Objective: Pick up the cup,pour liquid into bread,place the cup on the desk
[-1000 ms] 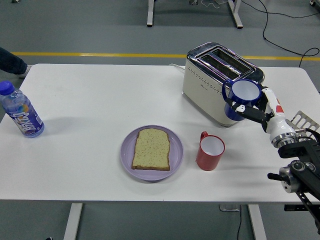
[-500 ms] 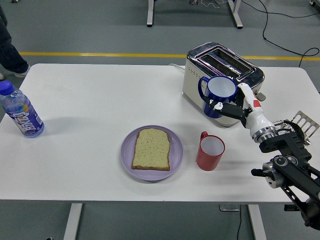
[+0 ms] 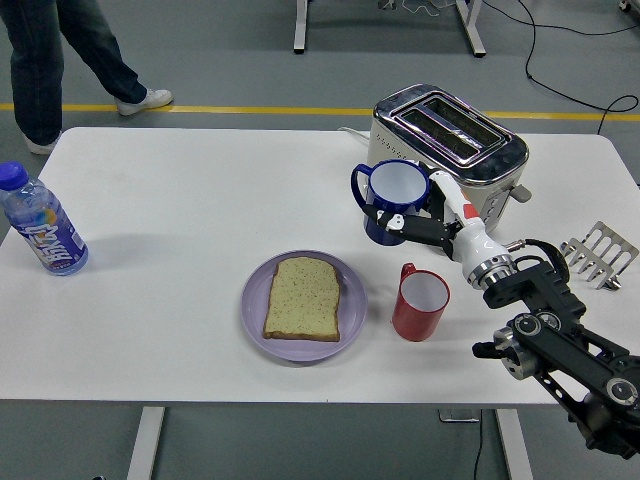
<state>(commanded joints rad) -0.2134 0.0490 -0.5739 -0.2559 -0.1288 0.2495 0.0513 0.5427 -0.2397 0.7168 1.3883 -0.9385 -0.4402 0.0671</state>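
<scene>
Blue and upright, the cup (image 3: 397, 201) hangs in the air in the right robot hand (image 3: 420, 222), whose fingers wrap its lower wall (the handle points left, away from the palm). Keeping it level looks deliberate, so nothing would spill before the pour. It sits above the white surface (image 3: 180, 200), in front of the toaster (image 3: 445, 150) and up-right of the bread (image 3: 303, 298) on its purple plate (image 3: 255, 310). A red mug (image 3: 420, 304) stands beside the plate, near the likely path. No left hand shows.
</scene>
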